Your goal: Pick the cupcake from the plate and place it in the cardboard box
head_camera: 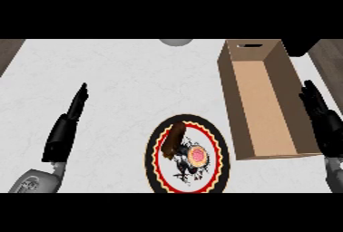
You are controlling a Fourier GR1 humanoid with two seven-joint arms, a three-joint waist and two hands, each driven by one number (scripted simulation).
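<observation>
The cupcake lies on its side on a round plate with a red and black patterned rim, low in the middle of the head view. Its brown base points up-left and its pink frosted top faces lower right. An open cardboard box stands to the plate's right, long side running away from me. My left hand is open at the left, fingers straight and pointing away, well apart from the plate. My right hand is open at the right edge, just outside the box's right wall.
A grey rounded object peeks in at the counter's far edge. The white marble counter spreads between my left hand and the box. Dark surfaces show at the far left and far right corners.
</observation>
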